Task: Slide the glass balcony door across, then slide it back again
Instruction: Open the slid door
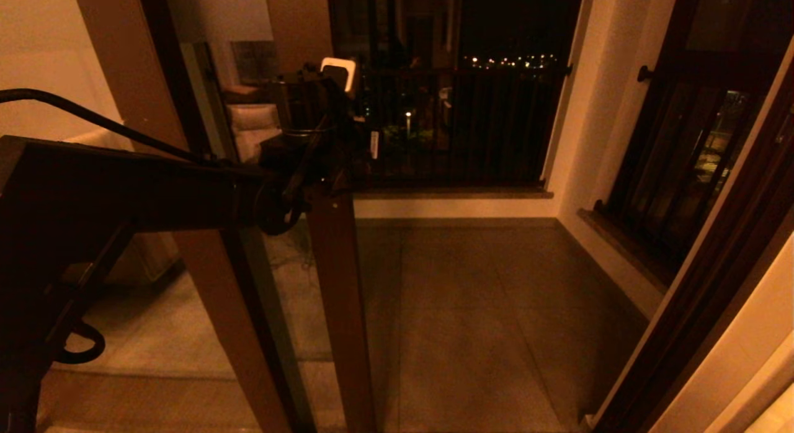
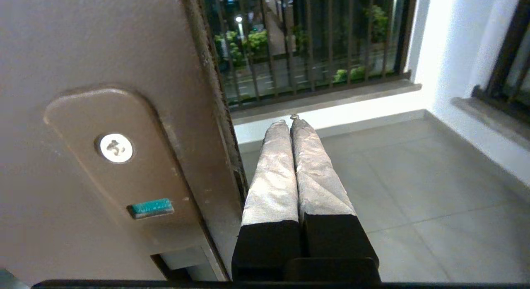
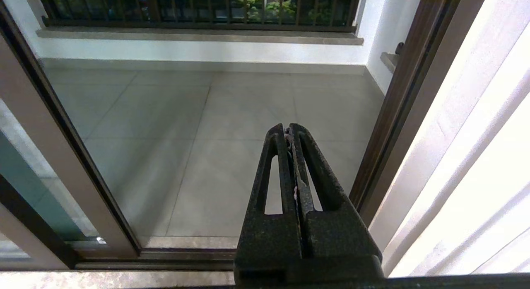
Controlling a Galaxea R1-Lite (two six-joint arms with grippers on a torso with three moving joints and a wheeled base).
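Note:
The glass balcony door (image 1: 338, 284) stands slid to the left, its brown stile upright in the middle of the head view, with the doorway open to its right. In the left wrist view the stile shows a brown handle plate (image 2: 83, 115) with a screw (image 2: 116, 148) and a green tab (image 2: 150, 208). My left gripper (image 2: 290, 122) is shut on nothing; its silver-wrapped fingers (image 2: 271, 177) lie right against the stile's free edge, at handle height. The left arm (image 1: 124, 185) reaches across to it. My right gripper (image 3: 288, 127) is shut and empty, hanging low over the threshold, out of the head view.
Beyond the doorway lies the tiled balcony floor (image 1: 484, 309), closed off by a dark railing (image 1: 471, 123) and a barred window (image 1: 682, 160). The dark door jamb (image 1: 713, 284) and a white curtain (image 3: 476, 156) stand at the right. Another brown frame (image 1: 205, 296) stands left of the stile.

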